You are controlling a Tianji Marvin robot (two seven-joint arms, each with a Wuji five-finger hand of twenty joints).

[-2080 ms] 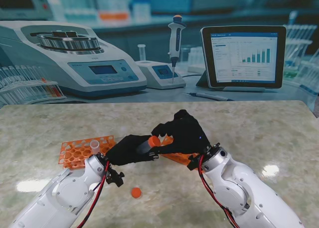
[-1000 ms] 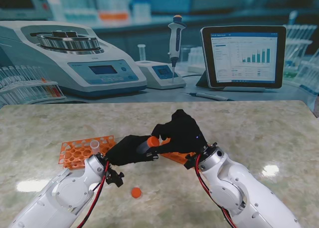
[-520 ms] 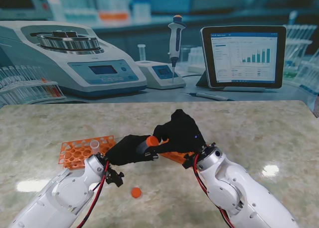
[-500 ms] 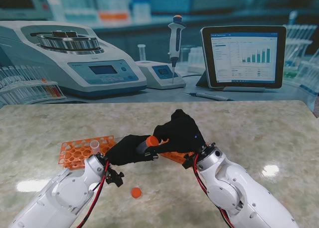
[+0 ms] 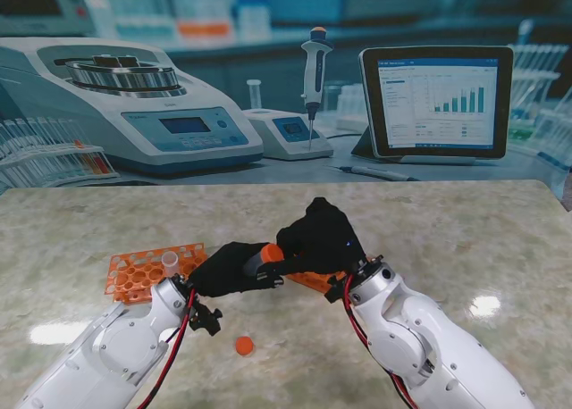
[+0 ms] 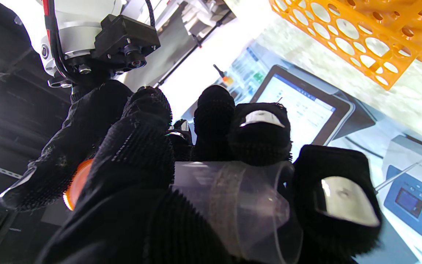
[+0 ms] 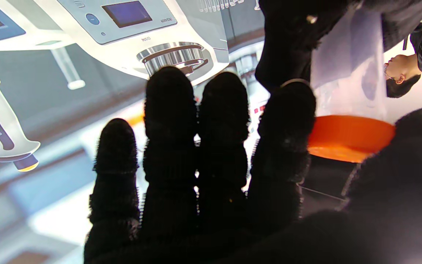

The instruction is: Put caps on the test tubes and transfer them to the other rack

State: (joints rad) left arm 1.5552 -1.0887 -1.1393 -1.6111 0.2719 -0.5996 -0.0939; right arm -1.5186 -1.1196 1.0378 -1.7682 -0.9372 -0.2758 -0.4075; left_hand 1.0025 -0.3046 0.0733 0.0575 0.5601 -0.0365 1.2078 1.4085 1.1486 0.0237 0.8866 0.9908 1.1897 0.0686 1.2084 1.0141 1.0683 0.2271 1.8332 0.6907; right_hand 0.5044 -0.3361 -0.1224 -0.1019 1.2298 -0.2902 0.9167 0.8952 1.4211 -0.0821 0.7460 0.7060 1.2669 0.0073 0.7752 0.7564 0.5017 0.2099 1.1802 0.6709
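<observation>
My left hand (image 5: 228, 268) is shut on a clear test tube (image 6: 233, 205), held tilted, cap end up, above the table between the two racks. An orange cap (image 5: 270, 252) sits on the tube's mouth. My right hand (image 5: 322, 239) is shut on that cap (image 7: 346, 137), pinching it between thumb and index finger while the other fingers (image 7: 196, 146) stay stretched out. The tube (image 7: 350, 73) runs away from the cap into the left hand's glove (image 7: 291, 40). An orange rack (image 5: 143, 271) lies to the left with one open tube (image 5: 170, 262) standing in it. A second orange rack (image 5: 313, 281) is mostly hidden behind the right hand.
A loose orange cap (image 5: 243, 345) lies on the marble table (image 5: 465, 239), near me between the arms. The left wrist view shows an orange rack (image 6: 354, 36) with several vacant holes. A centrifuge, a pipette and a tablet form the backdrop at the far edge.
My right hand and wrist have crept a little to the left, pressing the orange cap closer against the tube's mouth. The left hand has held still.
</observation>
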